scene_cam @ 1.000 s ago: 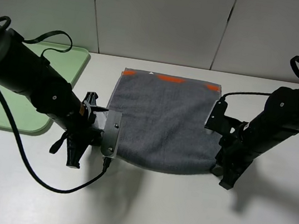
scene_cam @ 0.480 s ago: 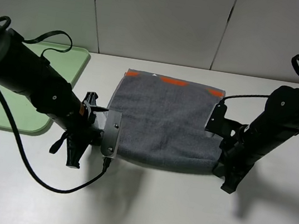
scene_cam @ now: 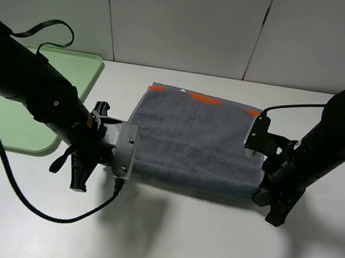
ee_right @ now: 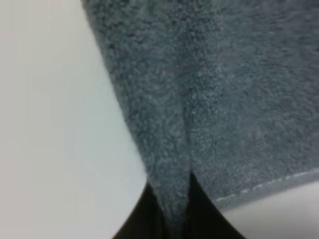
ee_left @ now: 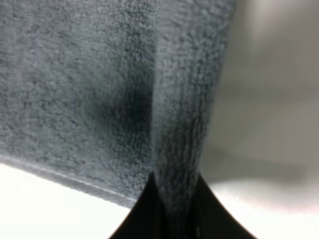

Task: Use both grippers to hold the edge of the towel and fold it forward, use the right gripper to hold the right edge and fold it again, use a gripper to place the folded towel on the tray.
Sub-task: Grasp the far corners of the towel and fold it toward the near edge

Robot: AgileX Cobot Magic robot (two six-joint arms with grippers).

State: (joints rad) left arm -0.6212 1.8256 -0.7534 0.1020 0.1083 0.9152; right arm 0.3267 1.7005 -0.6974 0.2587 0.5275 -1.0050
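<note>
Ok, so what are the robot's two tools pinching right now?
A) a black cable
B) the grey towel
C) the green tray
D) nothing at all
B: in each wrist view the grey towel is squeezed in the left tool and in the right tool, while the green tray sits apart, off to the left side.

No legible text, label, brand, number or sign in any of the 3 views. Small white patch [scene_cam: 183, 90] on the far edge of the towel [scene_cam: 193, 142], between orange marks [scene_cam: 204, 97]: too small to read.
</note>
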